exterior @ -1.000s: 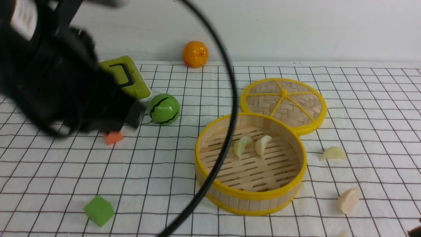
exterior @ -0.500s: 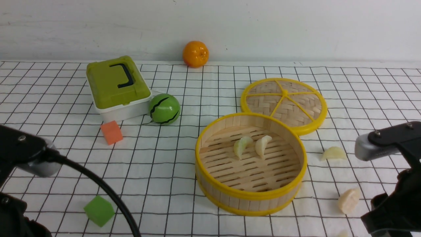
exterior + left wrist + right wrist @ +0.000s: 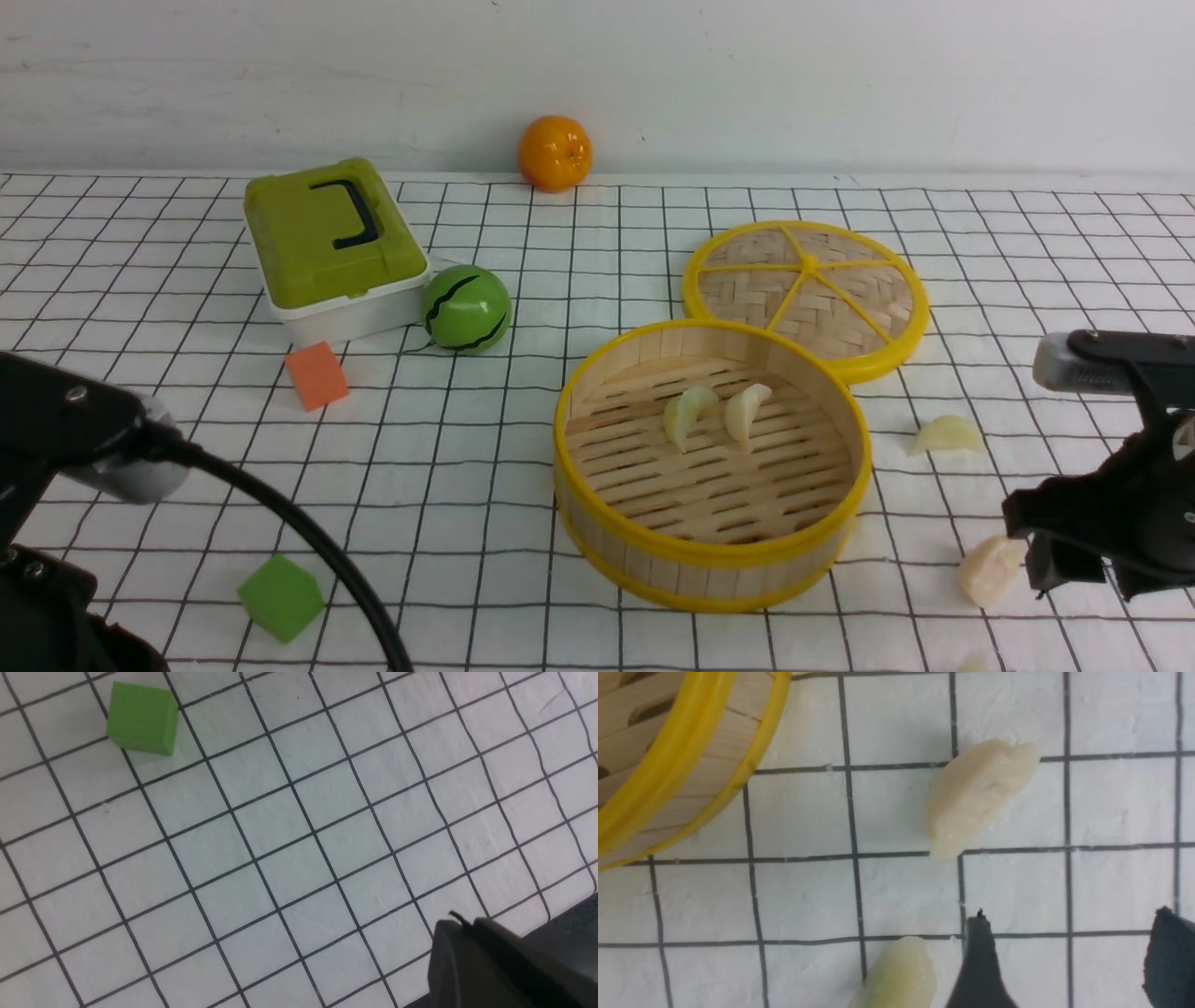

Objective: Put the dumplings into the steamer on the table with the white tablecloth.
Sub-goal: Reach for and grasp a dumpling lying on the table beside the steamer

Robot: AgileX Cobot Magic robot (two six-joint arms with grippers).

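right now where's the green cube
In the front view the green cube sits on the tablecloth at the near left, nearer the camera than the orange cube and well left of the steamer.

Lab setting: gridded tablecloth (image 3: 448, 448), bare wall (image 3: 840, 84).

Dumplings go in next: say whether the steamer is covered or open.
Open. The steamer is uncovered: its lid lies flat on the cloth behind it, and two dumplings show inside.
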